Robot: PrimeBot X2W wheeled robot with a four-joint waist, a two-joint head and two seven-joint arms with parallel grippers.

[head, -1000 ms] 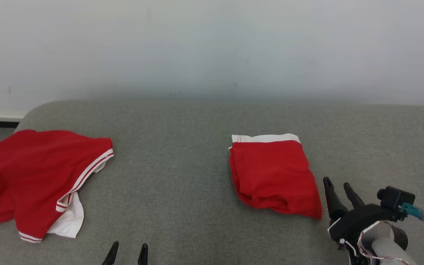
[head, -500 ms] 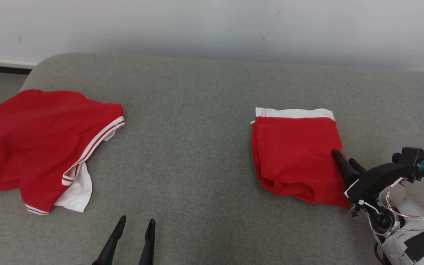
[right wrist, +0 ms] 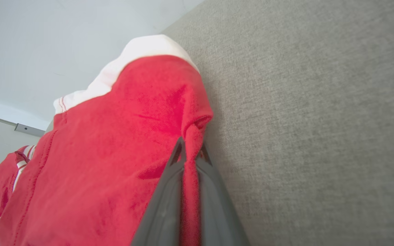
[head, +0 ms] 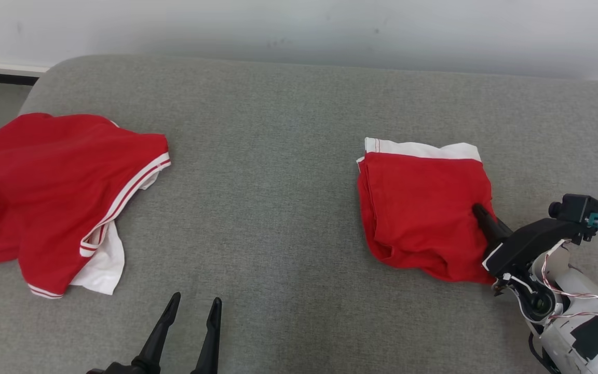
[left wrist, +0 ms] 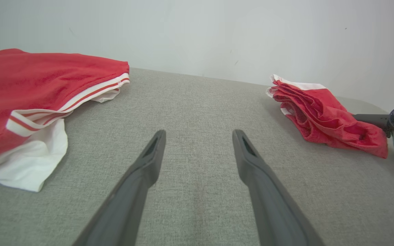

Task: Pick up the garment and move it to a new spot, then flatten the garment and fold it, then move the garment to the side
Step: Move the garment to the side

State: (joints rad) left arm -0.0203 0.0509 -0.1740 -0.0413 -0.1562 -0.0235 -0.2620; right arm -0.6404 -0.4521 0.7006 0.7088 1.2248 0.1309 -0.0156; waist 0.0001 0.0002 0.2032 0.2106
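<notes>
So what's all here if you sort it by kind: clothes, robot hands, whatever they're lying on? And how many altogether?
Red-and-white garments: 2, a folded garment and a loose garment
Robot hands: 2, the left hand open, the right hand shut on the folded garment
Grey cushion: 1
Total: 5

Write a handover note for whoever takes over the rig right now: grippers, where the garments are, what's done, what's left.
Right gripper: shut on the right edge of the folded red garment, which lies on the right of the grey cushion.
Left gripper: open, holding nothing, over bare cushion near the front.
Second red garment: crumpled, unfolded, at the cushion's left end.
Done: folding, by the look of it; grip taken.
Left: move the folded garment to the side and release.
</notes>
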